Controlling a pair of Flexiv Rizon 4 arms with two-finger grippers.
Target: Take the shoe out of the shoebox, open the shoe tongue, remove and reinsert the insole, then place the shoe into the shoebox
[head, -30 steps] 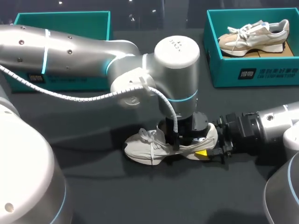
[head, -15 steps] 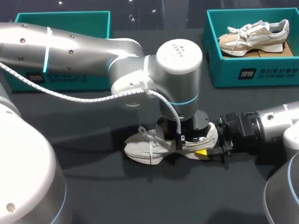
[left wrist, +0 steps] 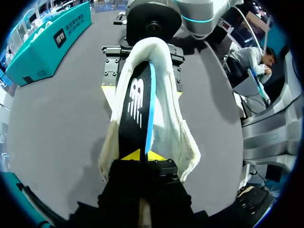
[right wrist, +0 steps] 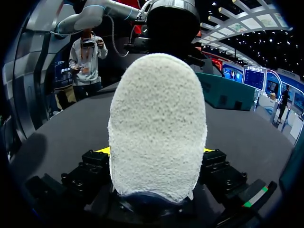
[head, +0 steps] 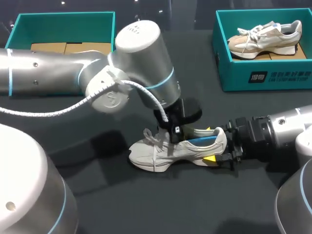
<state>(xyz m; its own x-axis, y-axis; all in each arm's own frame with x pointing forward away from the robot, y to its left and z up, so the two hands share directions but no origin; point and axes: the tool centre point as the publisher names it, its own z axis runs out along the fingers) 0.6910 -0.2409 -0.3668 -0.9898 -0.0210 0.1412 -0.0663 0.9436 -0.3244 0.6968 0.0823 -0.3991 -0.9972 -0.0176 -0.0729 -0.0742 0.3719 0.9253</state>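
1. Our left gripper [left wrist: 142, 157] sits over the mouth of the shoe [head: 161, 153]. Its fingers are clenched on the insole [left wrist: 135, 102], which stands on edge between the two yellow tips.
2. The insole has a black face and a bright blue edge. In the head view its heel end is down inside the shoe's collar, while its front end is hidden under the left gripper.
3. On the insole's black face there is a white logo [left wrist: 136, 97] of slanted letters. It is the only print on the shoe that we can see.
4. Our right gripper [right wrist: 154, 151] is at the heel. Its fingers grasp the shoe from both sides, with a yellow tip showing on each side of the fuzzy off-white heel.
5. The shoe rests sole down on the dark table [head: 122, 204], toe toward our left and heel toward our right arm, well apart from both boxes.
6. The right shoebox [head: 229, 78], teal, stands at the table's far right and holds a second shoe [head: 265, 36], beige and white, lying on brown cardboard.
7. That box's front wall bears black print [head: 278, 75]: a small boxed mark, then a row of characters.
8. The left shoebox [head: 63, 19], also teal, stands at the far left with brown cardboard showing inside. Our left arm covers its front wall, so we cannot tell whether it has a label.
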